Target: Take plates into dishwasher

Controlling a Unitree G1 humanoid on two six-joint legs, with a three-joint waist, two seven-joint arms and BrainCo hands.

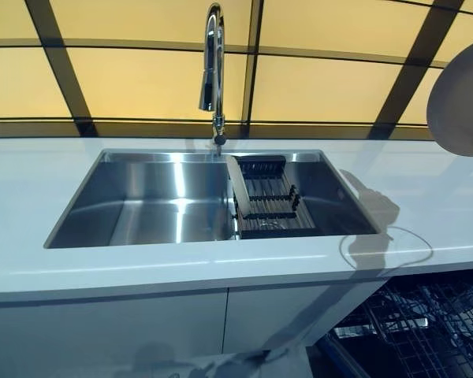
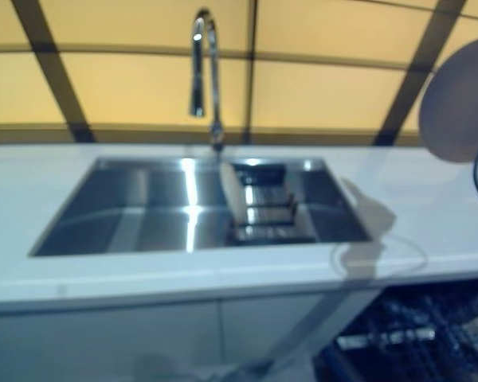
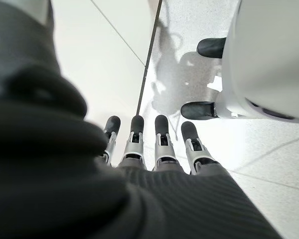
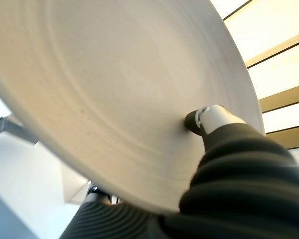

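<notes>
Your right hand (image 4: 209,122) pinches a plate (image 4: 114,94) held high right of the sink (image 1: 142,197); another plate (image 1: 235,185) waits in the sink, and the dishwasher rack (image 1: 426,323) looks empty.

A kitchen: steel sink (image 1: 158,205) with faucet (image 1: 213,71) (white counter (image 1: 426,197)), open dishwasher (image 1: 426,323) below.

Bright light glares off the sink (image 1: 154,201) basin; a soft shadow falls right of it; right eye view blurred.
</notes>
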